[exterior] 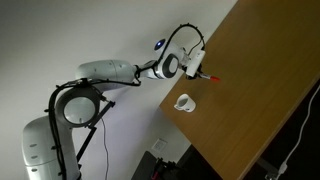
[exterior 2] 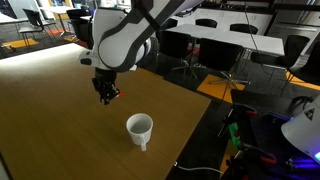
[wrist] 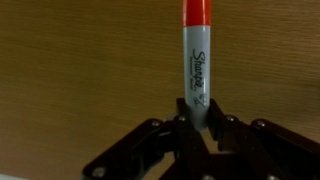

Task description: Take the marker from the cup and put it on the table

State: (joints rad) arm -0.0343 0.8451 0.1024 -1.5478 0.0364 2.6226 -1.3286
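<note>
Holding the marker pinched by its grey end in the nearly closed gripper, red cap out front, over the desk, out of and apart from the white cup.

Dark office chairs, pale tables, perhaps cables.

Shows black pincer gripping grey-barrelled Sharpie marker by its lower end, red cap toward the top, over brown wood-grain worktop.
</note>
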